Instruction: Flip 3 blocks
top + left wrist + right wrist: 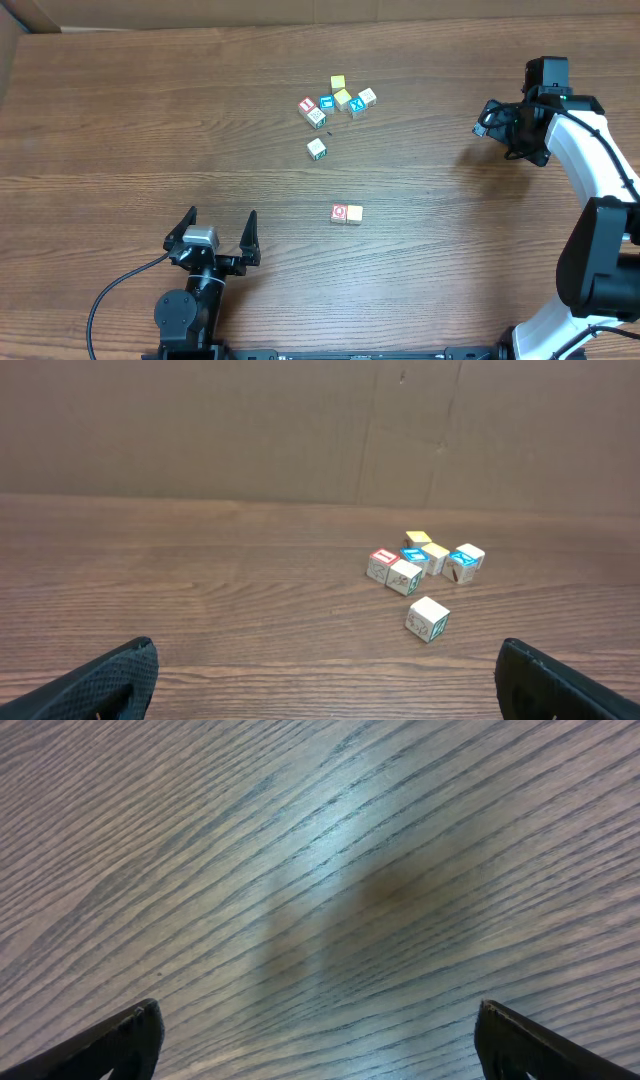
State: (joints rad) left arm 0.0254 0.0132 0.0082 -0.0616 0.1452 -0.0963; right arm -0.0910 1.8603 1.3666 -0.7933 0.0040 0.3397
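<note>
- Overhead, the left gripper (221, 213) sits at the near edge of the table (130, 120) with its jaws spread wide and nothing between them. The right gripper (489, 119) hangs far out on the right, also spread and empty (its own camera shows only bare wood grain between the fingers (115, 1045)).
- The blocks lie apart: a red-printed block (339, 212) touching a tan block (354, 214) near the middle, and a whitish block (317, 148) alone further back. Behind that is a tight cluster (337, 100) with yellow and blue faces mixed in.
- The touching pair worries me most: jaws coming down on one could catch its neighbour and drag or tip both.
- The cubes are tiny against such wide fingers; an off-centre pinch could squirt one sideways across the smooth wood.
- Reaching into the cluster would be riskier: a finger would likely shove the packed neighbours, and a yellow or blue one might get turned by mistake.
- The right arm is well apart from every block; if both arms head for the middle together they could crowd each other.
- Letting go too high might roll a block onto the wrong face.
</note>
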